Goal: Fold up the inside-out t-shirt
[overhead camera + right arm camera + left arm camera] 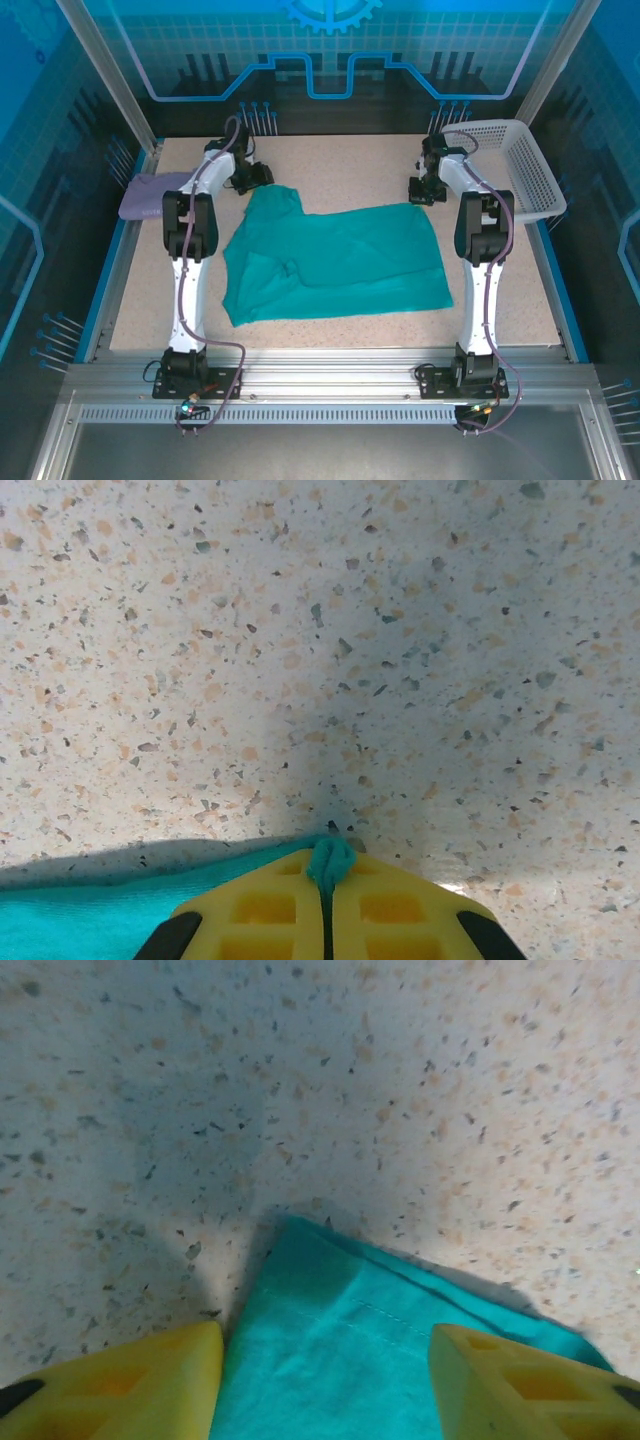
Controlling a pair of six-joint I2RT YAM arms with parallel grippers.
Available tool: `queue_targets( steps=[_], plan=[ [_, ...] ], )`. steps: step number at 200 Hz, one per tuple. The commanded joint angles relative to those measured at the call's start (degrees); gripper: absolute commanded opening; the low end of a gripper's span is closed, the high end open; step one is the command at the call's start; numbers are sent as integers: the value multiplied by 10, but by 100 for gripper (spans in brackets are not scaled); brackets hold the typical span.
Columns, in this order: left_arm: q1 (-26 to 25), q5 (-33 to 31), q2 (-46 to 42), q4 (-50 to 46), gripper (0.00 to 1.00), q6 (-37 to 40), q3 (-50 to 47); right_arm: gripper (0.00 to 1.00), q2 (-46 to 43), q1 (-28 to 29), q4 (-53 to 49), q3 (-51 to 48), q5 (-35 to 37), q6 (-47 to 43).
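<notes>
The inside-out t-shirt point(340, 260), teal-green, lies spread flat across the middle of the speckled table. My left gripper point(252, 180) is at its far left corner. In the left wrist view that stitched corner point(380, 1360) lies between the yellow fingers point(150, 1380), which stand apart on either side of it, so the left gripper point(325, 1345) is open. My right gripper point(425, 190) is at the far right corner. In the right wrist view the right gripper point(327, 865) is shut, with a small bunch of teal cloth pinched at its tips and the shirt's edge point(80, 920) trailing left.
A folded lavender garment point(150, 197) lies at the table's left edge, beside the left arm. A white mesh basket point(520, 165) stands at the back right corner. Bare tabletop point(340, 160) runs behind the shirt. Blue enclosure walls ring the table.
</notes>
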Motion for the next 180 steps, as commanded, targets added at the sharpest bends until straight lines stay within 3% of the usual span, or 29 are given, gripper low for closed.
queue_targets(
  steps=[1, 52, 73, 126, 180],
  plan=[
    [2, 18, 30, -66, 51, 19, 51, 8, -3, -9, -2, -9, -20, -9],
    [13, 60, 92, -121, 30, 16, 141, 8, -3, -8, 5, -20, -21, -9],
    [19, 73, 98, -122, 26, 12, 147, 8, -6, -10, 4, -19, -20, -11],
    [21, 63, 77, -96, 0, 22, 136, 8, -7, -13, -5, 7, -17, -16],
    [22, 54, -59, 21, 0, 36, -13, 7, -58, -13, 16, -12, 6, -42]
  ],
)
